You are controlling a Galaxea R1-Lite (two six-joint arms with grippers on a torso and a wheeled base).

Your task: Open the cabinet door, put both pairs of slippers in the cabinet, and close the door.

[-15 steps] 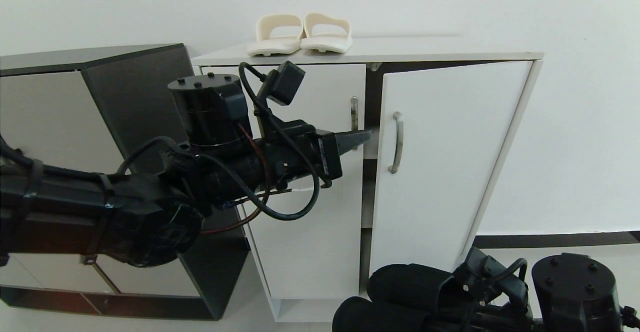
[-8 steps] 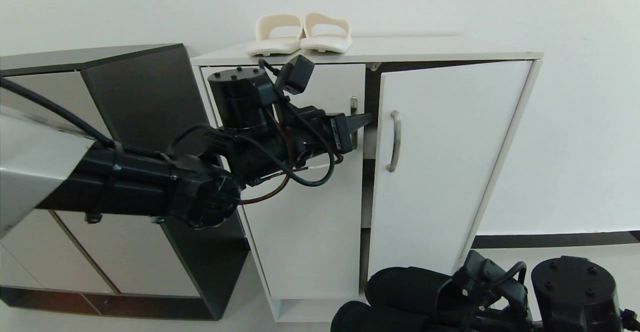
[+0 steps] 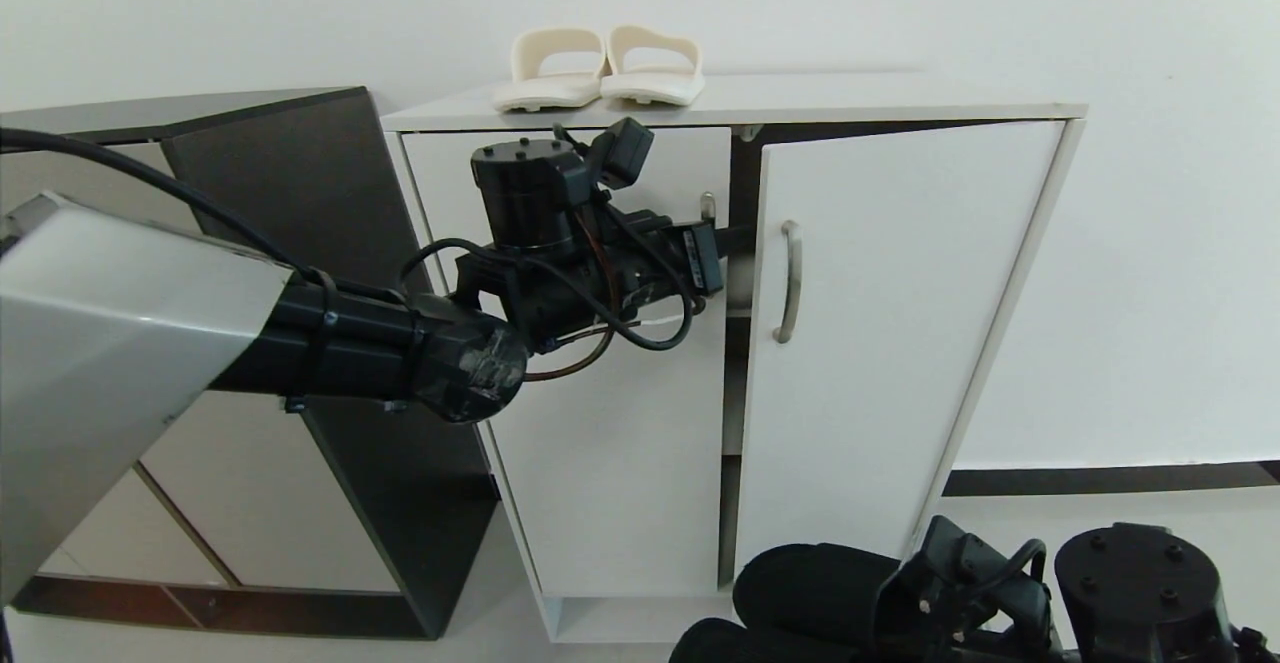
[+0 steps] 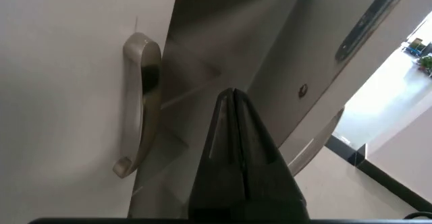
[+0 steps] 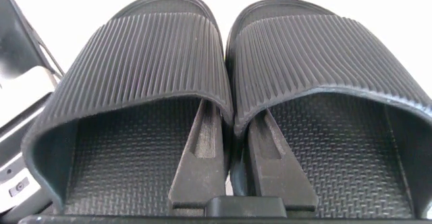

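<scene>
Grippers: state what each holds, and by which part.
The right gripper holds the black slippers, one finger inside each, pinching their adjoining inner sides together. The left gripper is shut on nothing, beside the cabinet door handle.

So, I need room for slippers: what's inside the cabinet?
Through the gap between the left door and right door, only a shelf shows, with the shut left tool at it. The doors cover the rest of the cabinet.

Here's the cabinet (image 3: 900,98)
One pair (image 3: 600,68) on its top's left edge, left gripper (image 3: 738,237) between left door (image 3: 620,443) and right door (image 3: 880,343), other pair (image 3: 810,583) low before the latter
</scene>
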